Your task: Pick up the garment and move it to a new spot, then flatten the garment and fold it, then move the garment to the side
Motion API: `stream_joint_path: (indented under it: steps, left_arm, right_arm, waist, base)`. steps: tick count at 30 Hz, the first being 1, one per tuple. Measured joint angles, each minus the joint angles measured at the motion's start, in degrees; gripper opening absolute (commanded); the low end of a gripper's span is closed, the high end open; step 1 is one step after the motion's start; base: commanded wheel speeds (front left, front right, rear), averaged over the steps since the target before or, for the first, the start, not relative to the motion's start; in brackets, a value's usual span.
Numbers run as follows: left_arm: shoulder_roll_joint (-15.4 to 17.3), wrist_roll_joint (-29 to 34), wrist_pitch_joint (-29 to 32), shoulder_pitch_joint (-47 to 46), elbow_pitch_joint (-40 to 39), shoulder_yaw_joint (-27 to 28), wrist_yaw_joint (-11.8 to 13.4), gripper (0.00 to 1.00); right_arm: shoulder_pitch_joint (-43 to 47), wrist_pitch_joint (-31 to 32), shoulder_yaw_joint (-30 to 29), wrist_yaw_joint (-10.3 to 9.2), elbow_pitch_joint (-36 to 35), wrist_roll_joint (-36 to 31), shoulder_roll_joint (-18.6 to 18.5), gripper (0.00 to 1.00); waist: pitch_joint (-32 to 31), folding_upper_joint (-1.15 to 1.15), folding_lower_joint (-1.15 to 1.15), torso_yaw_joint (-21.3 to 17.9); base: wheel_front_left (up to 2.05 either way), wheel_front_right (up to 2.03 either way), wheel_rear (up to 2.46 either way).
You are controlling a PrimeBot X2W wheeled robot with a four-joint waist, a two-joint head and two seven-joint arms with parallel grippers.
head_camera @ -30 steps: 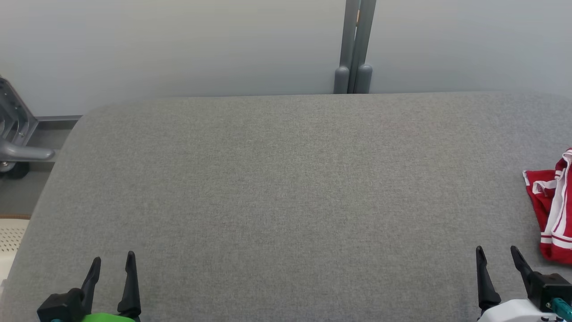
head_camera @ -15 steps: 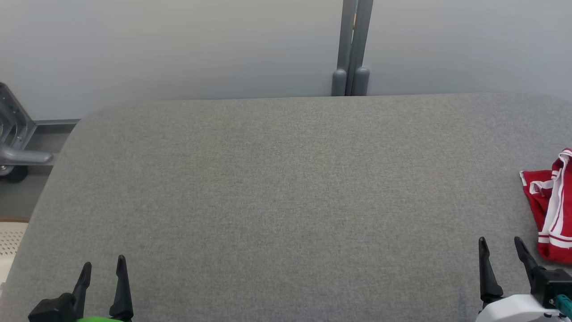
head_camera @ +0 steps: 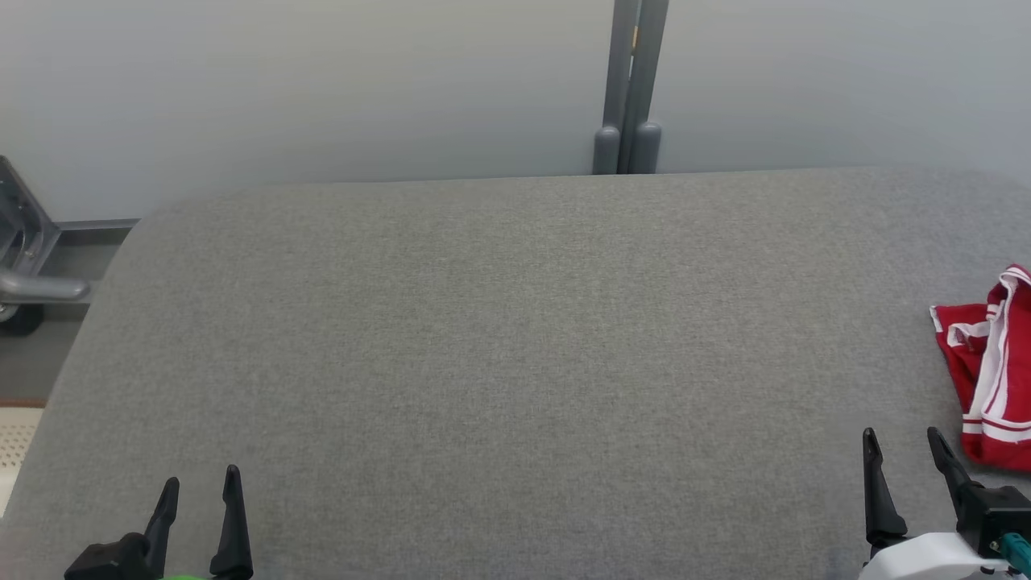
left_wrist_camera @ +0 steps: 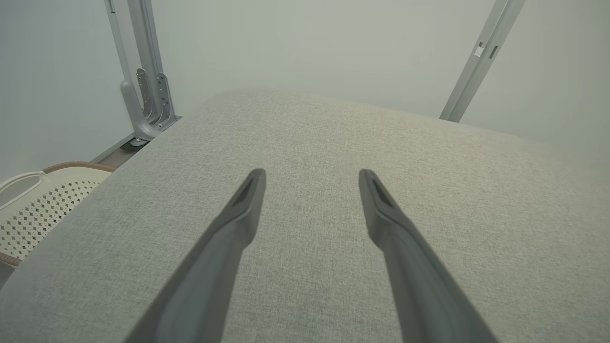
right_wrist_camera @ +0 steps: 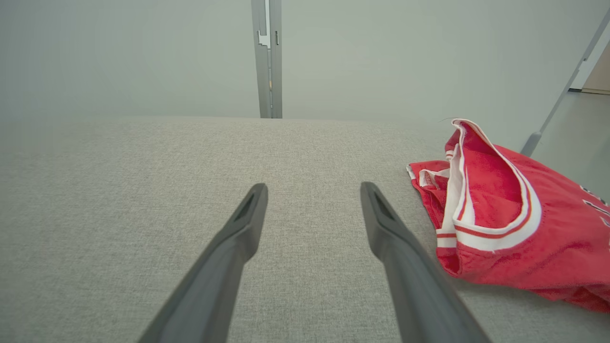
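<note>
One crumpled red garment (right_wrist_camera: 562, 247) (white-trimmed) on woven grey tabletop (head_camera: 515, 338)

The grey fabric table top (head_camera: 483, 338) offers open passage across its middle and left; a crumpled red-and-white jersey (head_camera: 983, 379) blocks the right edge, grey metal posts (head_camera: 628, 97) stand behind

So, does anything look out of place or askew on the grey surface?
Only the red garment: it lies crumpled in a heap at the far right of the grey surface, beside the open right gripper. That fits a task not yet begun. Nothing looks spilled or damaged.
</note>
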Motion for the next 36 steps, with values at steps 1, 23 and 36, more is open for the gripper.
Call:
stream_joint_path:
  steps: [1, 23, 36]
  left_arm:
    - [-0.01, 0.01, 0.0, -0.01, -0.03, -0.05, 0.0, 1.0]
    - [-1.19, 0.02, 0.37, 0.98, 2.48, -0.82, -0.01, 0.0]
    - [-2.08, -11.56, 3.81, 0.58, 1.77, -0.44, -0.01, 0.0]
  right_arm:
    - [0.02, 0.0, -0.09, 0.0, 0.0, 0.05, -0.05, 1.0]
    - [1.15, 0.27, 0.77, 0.01, 0.96, -0.83, 0.86, 0.0]
    - [0.19, 4.21, 0.93, 0.01, 1.9, 14.03, 1.02, 0.0]
  waist:
    - [-0.01, 0.0, 0.0, -0.53]
    - [-0.42, 0.0, 0.0, -2.48]
    - [-0.07, 0.0, 0.0, -2.7]
  base:
    - [0.0, 0.0, 0.0]
    - [0.0, 0.0, 0.0]
    - [0.0, 0.0, 0.0]
